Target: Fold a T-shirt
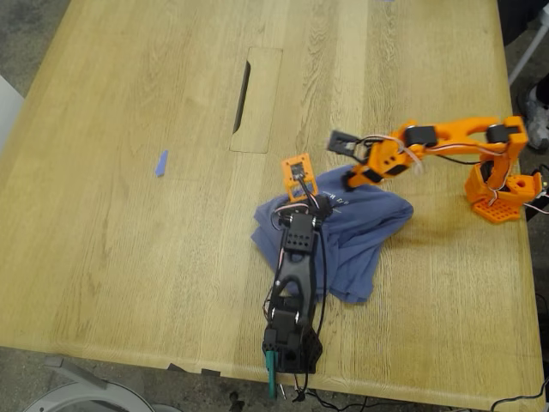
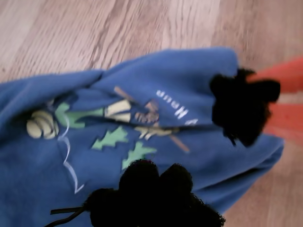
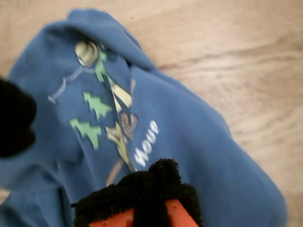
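The slate-blue T-shirt lies crumpled in a heap on the wooden table, toward the exterior view's right. Its green-and-yellow print and white caption face up and also show in the second wrist view. My first gripper, on the black arm, hovers open over the heap's near-left part; its black-padded fingers stand apart above the print. My second gripper, on the orange arm, is open at the heap's far edge, with its padded fingertips spread wide over the cloth.
A tiny blue scrap lies on the table toward the exterior view's left. A rectangular hatch with a dark slot sits behind the shirt. The orange arm's base stands near the right edge, the black arm's base at the front edge.
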Robot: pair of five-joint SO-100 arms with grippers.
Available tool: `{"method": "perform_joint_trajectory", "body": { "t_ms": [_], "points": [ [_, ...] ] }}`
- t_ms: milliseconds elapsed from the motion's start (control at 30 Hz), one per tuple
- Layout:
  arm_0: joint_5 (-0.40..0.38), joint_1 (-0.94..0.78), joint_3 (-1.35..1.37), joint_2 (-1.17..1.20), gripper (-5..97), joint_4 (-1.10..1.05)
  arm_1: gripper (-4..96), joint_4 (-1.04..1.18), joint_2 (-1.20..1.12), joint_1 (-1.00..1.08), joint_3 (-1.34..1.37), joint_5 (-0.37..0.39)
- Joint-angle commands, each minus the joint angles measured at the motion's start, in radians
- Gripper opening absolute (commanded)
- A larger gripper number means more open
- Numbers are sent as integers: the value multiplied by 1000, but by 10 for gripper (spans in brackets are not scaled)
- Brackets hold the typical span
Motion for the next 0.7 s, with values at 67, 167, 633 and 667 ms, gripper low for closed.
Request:
{"method": "perform_joint_trajectory", "body": {
  "t_ms": [67,167,633,667],
  "points": [
    [0,-11,218,204,-1,-57,0,-106,-98,-15,-97,-12],
    [-3,-23,313,229,-1,-112,0,-156,-144,-37,-83,-9],
    [-5,-229,423,169,-1,-290,0,-388,-26,-114,396,25],
    [-5,-253,422,169,-1,-290,0,-400,9,-120,453,29]
  ]
}}
